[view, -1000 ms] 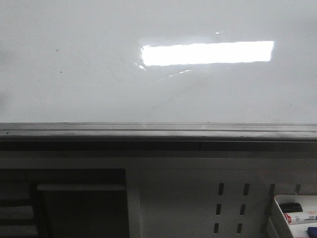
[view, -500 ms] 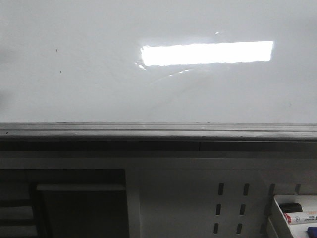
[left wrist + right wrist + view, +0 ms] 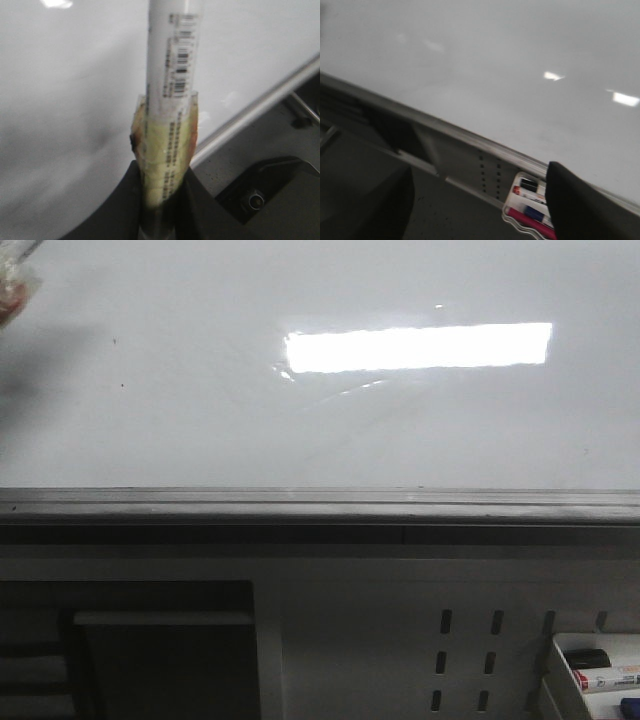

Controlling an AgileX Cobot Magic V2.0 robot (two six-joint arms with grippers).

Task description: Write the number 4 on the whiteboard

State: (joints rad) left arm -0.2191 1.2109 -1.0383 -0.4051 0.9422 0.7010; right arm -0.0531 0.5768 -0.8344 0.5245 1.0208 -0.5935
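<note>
Glossy and white, the large flat whiteboard (image 3: 200, 420) fills the upper half of the front view, with a bright rectangular light reflection (image 3: 418, 347) on its right-centre and a dark grey ledge (image 3: 320, 508) running along its lower edge. No marker strokes of a number 4 can be seen on the board in any view; only a couple of tiny dark specks sit on its left part. Below the ledge stands a grey perforated panel with dark slots (image 3: 465, 660), and at the lower right corner a white tray (image 3: 562, 665) holds marker pens. At the top left corner of the front view a blurred tip of something pale with a reddish patch (image 3: 14, 285) shows over the board, casting a soft shadow beside it. In the left wrist view the left gripper (image 3: 162, 200) is clamped on a long white cylindrical marker with a barcode label (image 3: 172, 55), whose lower part is wrapped in yellowish tape; the marker points out over the whiteboard's white surface. In the right wrist view the right gripper (image 3: 480, 210) has its dark fingers (image 3: 580, 205) spread well apart with nothing between them, above the ledge and the tray.
</note>
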